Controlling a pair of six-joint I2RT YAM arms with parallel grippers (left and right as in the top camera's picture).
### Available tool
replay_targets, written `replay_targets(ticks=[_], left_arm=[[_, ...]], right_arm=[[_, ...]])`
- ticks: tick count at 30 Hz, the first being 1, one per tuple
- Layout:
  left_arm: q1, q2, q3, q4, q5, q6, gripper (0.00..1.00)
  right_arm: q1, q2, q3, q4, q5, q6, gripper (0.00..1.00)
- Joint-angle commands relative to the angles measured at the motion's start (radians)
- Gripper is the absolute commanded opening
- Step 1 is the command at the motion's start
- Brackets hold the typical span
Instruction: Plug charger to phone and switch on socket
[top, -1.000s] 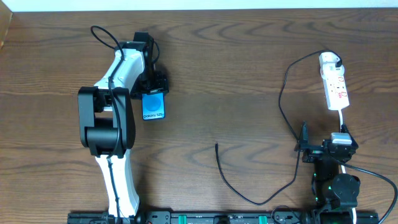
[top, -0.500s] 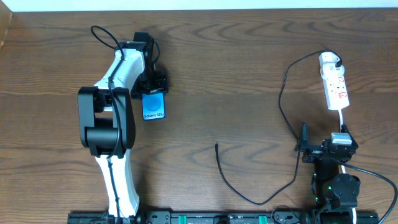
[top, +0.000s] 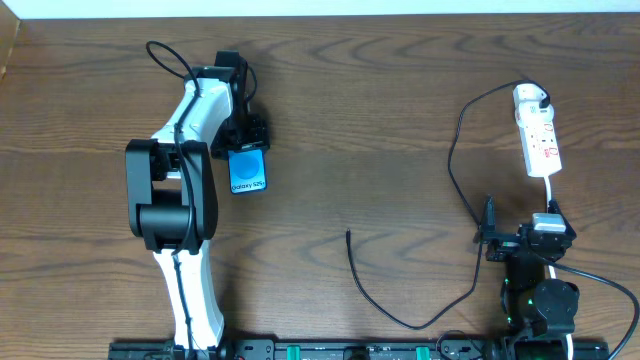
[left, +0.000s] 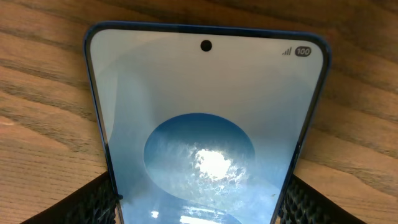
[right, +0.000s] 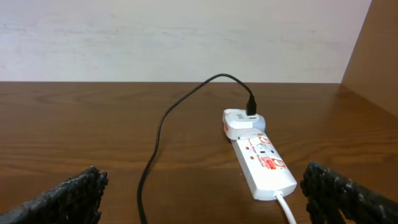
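The phone (top: 247, 172) is gripped around its middle by the left gripper (top: 247, 147): in the left wrist view its two long edges are met by the black textured fingers (left: 102, 200) low on either side, and the handset sticks out on both sides of the gripper, lying face up on the wooden table (top: 380, 120). A blue circle on a paler screen, a punch-hole camera and a "100" battery mark at the far end can be made out. The right gripper (right: 202, 183) is released, its fingers (right: 68, 199) spread wide at the two lower corners of the right wrist view with nothing held between them. The socket (right: 264, 165), a white power strip with red markings, is seen ahead of this gripper and slightly to its right, apart from it, with its white cord running back toward the gripper. The charger (top: 452, 160) is already seated in the strip's far end by its white plug (right: 239, 123). From there the thin black cable arches up, sweeps to the left of the strip and passes the right gripper on its left side. In the overhead view it then loops along the table's near edge and ends in a small plug tip (top: 348, 234). That tip lies loose on the table between the two grippers, well apart from the phone and touched by neither gripper.
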Motion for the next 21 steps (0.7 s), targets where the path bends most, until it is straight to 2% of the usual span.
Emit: replay_targets(ticks=[1, 6, 13, 21], left_arm=[[0.005, 0.018, -0.034, -0.004, -0.016, -0.01, 0.53], [0.005, 0.018, -0.034, -0.004, -0.016, -0.01, 0.42], [0.005, 0.017, -0.032, -0.022, -0.016, -0.01, 0.19], [0.005, -0.006, -0.032, -0.026, -0.016, -0.01, 0.19]], right_arm=[[0.013, -0.006, -0.001, -0.003, 0.008, 0.014, 0.99], [0.013, -0.006, -0.001, -0.003, 0.008, 0.014, 0.99], [0.013, -0.006, -0.001, -0.003, 0.008, 0.014, 0.99], [0.013, -0.006, -0.001, -0.003, 0.008, 0.014, 0.99]])
